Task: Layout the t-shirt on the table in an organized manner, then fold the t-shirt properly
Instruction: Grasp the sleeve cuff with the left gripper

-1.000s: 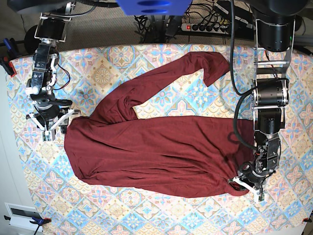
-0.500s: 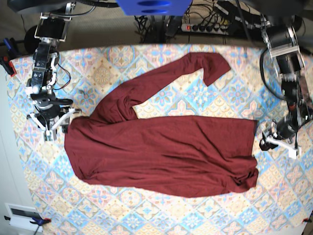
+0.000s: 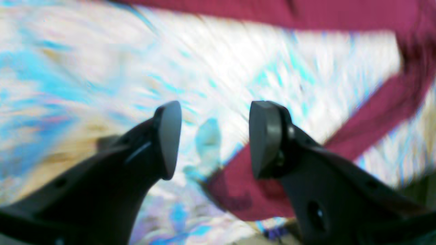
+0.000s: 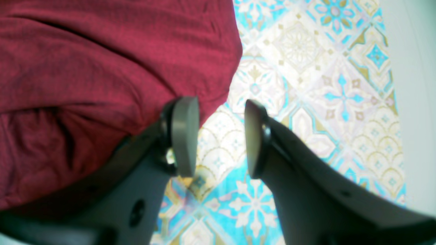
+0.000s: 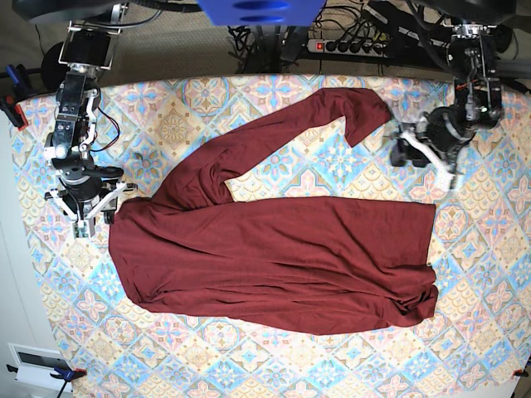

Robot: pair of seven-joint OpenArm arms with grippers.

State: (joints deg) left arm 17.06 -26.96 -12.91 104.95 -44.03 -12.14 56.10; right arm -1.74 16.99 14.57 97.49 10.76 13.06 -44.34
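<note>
The dark maroon t-shirt [image 5: 274, 257] lies spread across the patterned table [image 5: 191, 93]. Its body runs left to right, and one long part reaches up to the far right [image 5: 348, 108]. My left gripper [image 5: 400, 148] hovers just right of that upper end. In the blurred left wrist view it [image 3: 214, 139] is open and empty, with the shirt [image 3: 374, 112] beyond the fingertips. My right gripper [image 5: 93, 217] sits at the shirt's left edge. In the right wrist view it [image 4: 221, 136] is open over the table [image 4: 323, 85], its left finger beside the cloth edge [image 4: 119, 68].
A power strip and cables [image 5: 357, 46] lie behind the table's far edge. Red clamps [image 5: 12, 109] grip the left edge, and a white box [image 5: 37, 365] sits off the near left corner. The shirt's lower right corner [image 5: 419, 307] is bunched.
My left gripper let go of the shirt's lower right corner, opened, and swung up the right side toward the far upper end. The right arm stayed put.
</note>
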